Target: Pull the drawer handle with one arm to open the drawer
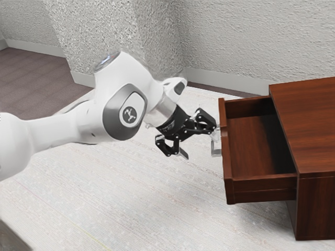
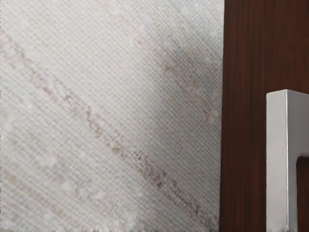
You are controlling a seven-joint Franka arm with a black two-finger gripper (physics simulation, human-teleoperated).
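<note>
- Arm, white, reaches in from the exterior view's left over a pale woven floor.
- Black gripper points toward the drawer front, and its two fingers are spread apart with nothing clamped between them.
- A silver handle sits just beside the upper finger; I cannot tell whether they touch.
- In the wrist view the handle is a pale bracket standing off the dark wood drawer front, with the floor beside it.
- The drawer is pulled well out of its opening, and its inside is bare wood.
- A dark wood cabinet stands at the exterior view's right and holds the drawer's back end.
</note>
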